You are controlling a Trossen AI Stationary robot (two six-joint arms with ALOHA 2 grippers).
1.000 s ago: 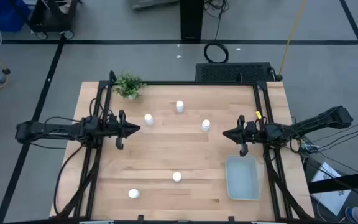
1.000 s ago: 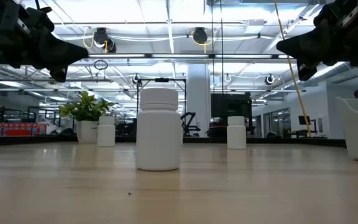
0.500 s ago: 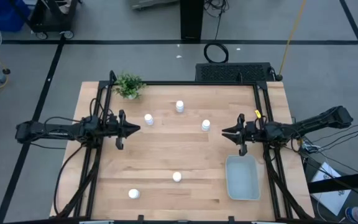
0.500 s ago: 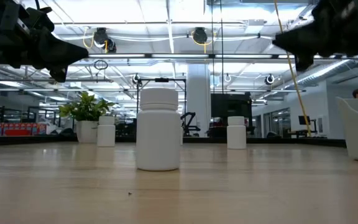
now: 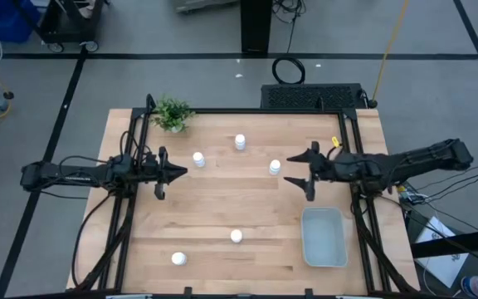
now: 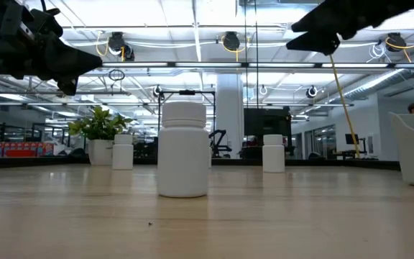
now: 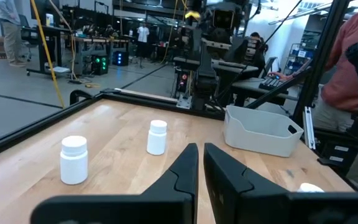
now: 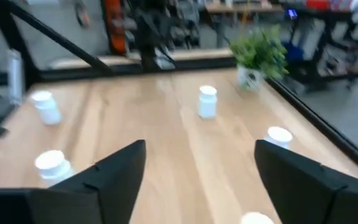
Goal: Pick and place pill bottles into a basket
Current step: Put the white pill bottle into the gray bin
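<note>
Several white pill bottles stand upright on the wooden table: three in the far half [image 5: 198,159] [image 5: 240,142] [image 5: 275,167] and two in the near half [image 5: 236,236] [image 5: 178,258]. The pale basket [image 5: 324,237] sits at the near right. My right gripper [image 5: 290,172] hovers open above the table, just right of the nearest far bottle [image 8: 253,218], with nothing between its fingers [image 8: 118,167]. My left gripper [image 5: 182,172] is shut and empty, held above the table at the left, near a bottle [image 7: 74,160].
A small potted plant [image 5: 173,114] stands at the far left corner. Black frame rails run along the table's left and right sides. Bare wood lies between the bottles and the basket. A person in red [image 7: 353,56] is beyond the table's right side.
My right gripper has opened wide, risen, and moved toward the table's left, closer to the bottle nearest it. The bottles and basket have stayed where they were.
</note>
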